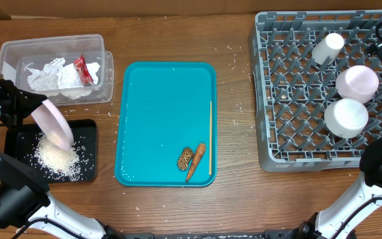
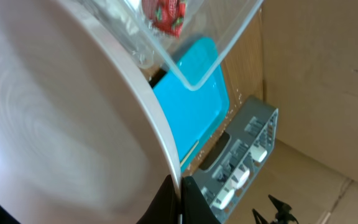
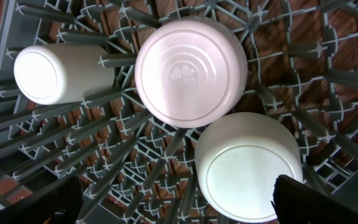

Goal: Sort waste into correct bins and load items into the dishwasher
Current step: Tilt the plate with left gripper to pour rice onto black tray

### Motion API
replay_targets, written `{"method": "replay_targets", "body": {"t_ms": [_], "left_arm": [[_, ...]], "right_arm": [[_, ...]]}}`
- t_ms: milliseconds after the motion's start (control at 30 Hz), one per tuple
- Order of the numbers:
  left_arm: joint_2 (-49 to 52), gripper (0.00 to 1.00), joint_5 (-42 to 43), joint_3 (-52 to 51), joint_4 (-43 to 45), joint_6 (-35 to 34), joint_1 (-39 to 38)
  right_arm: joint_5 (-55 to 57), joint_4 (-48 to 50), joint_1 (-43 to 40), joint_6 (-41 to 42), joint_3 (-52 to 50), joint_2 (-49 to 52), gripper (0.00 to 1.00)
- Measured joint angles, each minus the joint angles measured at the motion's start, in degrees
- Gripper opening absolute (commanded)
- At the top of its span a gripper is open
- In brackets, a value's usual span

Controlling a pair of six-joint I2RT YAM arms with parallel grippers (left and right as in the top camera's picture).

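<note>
The camera is looking straight down into the rack (image 3: 166,155), whose grey pegs are crossing over brown wood showing beneath. A cup (image 3: 58,73) is lying at the left, its flat base facing left. Two bowls are sitting upside down: one (image 3: 190,71) in the middle, with rings on its base, and another (image 3: 248,168) toward the lower right, the two just touching. Dark fingertips (image 3: 325,199) are showing at both lower corners

Wooden table (image 1: 237,199) carries tub (image 1: 18,50), black tray (image 1: 88,129), teal tray (image 1: 158,99), rack (image 1: 270,159), perhaps rice.
</note>
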Motion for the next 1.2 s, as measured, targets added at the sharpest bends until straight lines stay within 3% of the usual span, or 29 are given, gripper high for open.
{"method": "replay_targets", "body": {"t_ms": [400, 933, 1200], "left_arm": [[0.00, 0.04, 1.55, -0.31, -1.16, 2.05, 0.07], [0.00, 0.04, 10.34, -1.01, -9.73, 13.68, 0.11], [0.00, 0.04, 12.55, -1.03, -11.47, 15.54, 0.11]], "right_arm": [[0.00, -0.07, 0.00, 0.02, 0.00, 0.00, 1.00], [0.02, -0.02, 0.00, 0.00, 0.00, 0.00, 1.00], [0.00, -0.04, -0.02, 0.00, 0.00, 0.00, 1.00]]}}
